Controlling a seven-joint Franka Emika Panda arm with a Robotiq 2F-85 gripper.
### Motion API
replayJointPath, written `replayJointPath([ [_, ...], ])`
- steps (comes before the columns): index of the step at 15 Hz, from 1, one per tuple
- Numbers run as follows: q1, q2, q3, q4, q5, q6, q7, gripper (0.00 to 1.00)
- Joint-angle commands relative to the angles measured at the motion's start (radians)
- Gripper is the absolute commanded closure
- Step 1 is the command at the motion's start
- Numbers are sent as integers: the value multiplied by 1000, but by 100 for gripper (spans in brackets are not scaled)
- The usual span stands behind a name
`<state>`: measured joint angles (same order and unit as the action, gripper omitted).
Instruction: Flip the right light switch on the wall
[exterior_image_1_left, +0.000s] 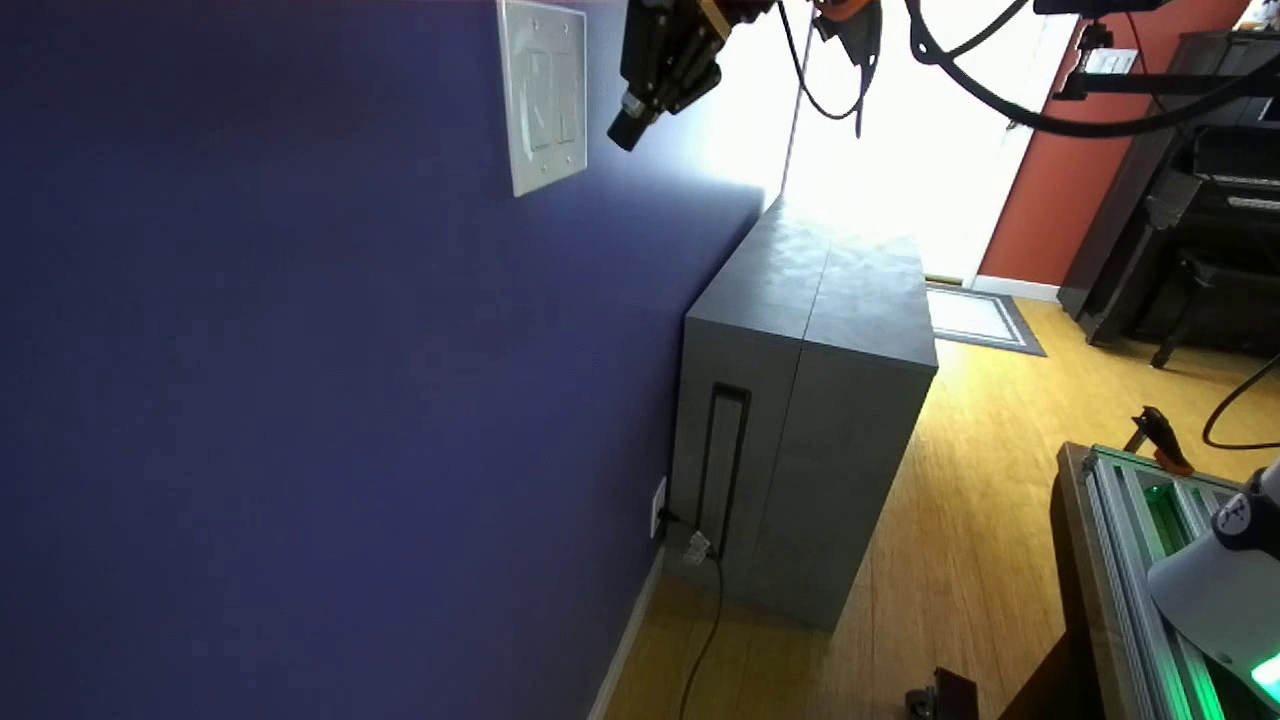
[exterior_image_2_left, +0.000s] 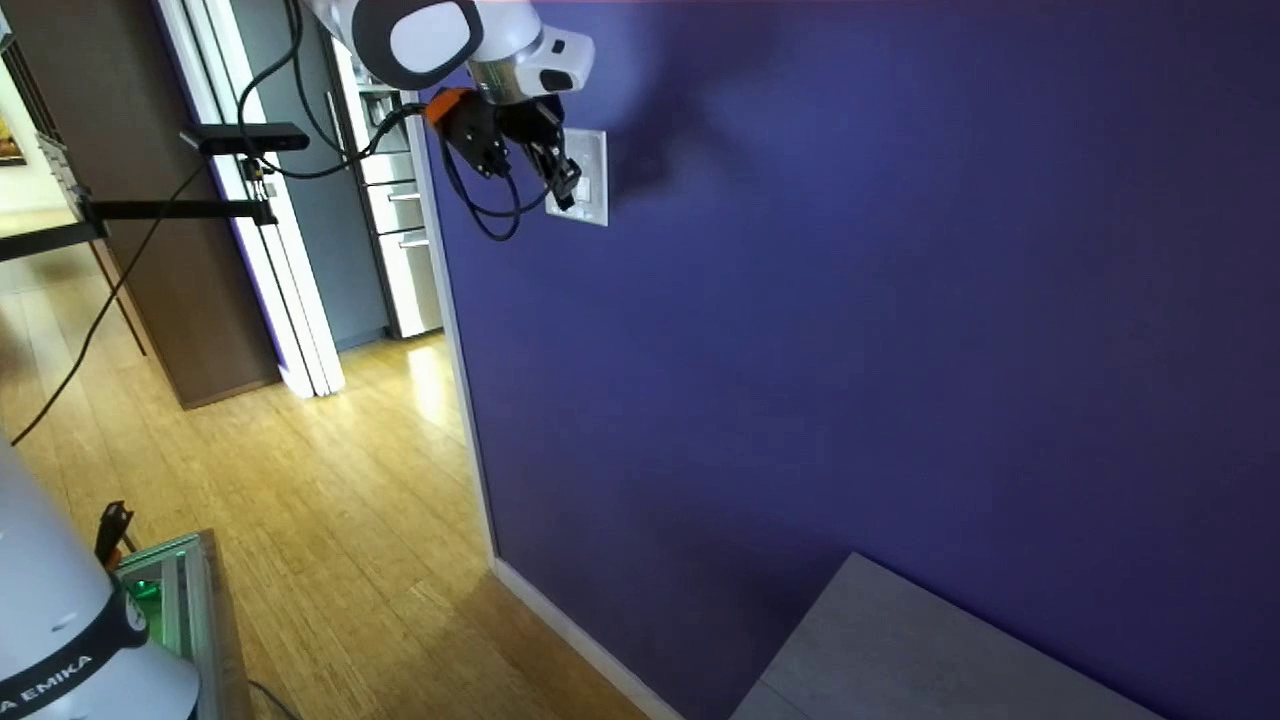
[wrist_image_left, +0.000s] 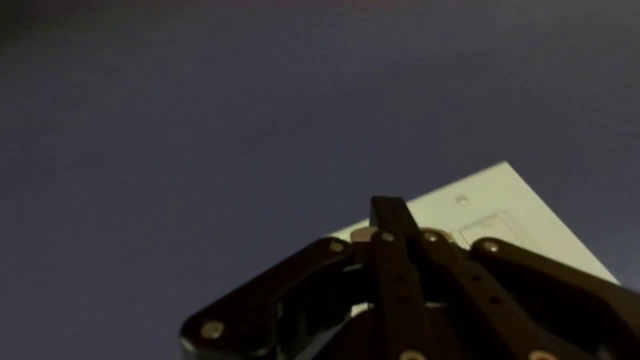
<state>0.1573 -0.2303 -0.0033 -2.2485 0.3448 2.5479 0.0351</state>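
The white switch plate sits upright on the deep blue-purple wall (exterior_image_1_left: 350, 400). Two rockers show in an exterior view, the right light switch (exterior_image_1_left: 567, 97) being the right one. My gripper (exterior_image_1_left: 628, 130) is shut and empty, tip angled down, with blue wall showing between it and the plate in that view. In an exterior view my gripper (exterior_image_2_left: 566, 190) covers the plate's left part. In the wrist view the closed fingertips (wrist_image_left: 393, 212) overlap the plate's edge. One rocker end shows right of them; I cannot tell which rocker. Contact is not visible.
A grey metal cabinet (exterior_image_1_left: 810, 450) stands against the wall below and beyond the plate; its top (exterior_image_2_left: 930, 650) shows in an exterior view. Black cables (exterior_image_2_left: 495, 225) loop from the gripper. A wall edge (exterior_image_2_left: 460, 350) borders a doorway. A black camera bar (exterior_image_2_left: 180, 210) stands off the wall.
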Motion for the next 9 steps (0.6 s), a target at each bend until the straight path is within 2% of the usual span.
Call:
replayJointPath([
  [1, -50, -92, 27, -6, -129, -270, 40, 73],
  [5, -61, -200, 40, 28, -198, -596, 36, 48],
  [9, -83, -317, 77, 60, -292, -794, 64, 20],
])
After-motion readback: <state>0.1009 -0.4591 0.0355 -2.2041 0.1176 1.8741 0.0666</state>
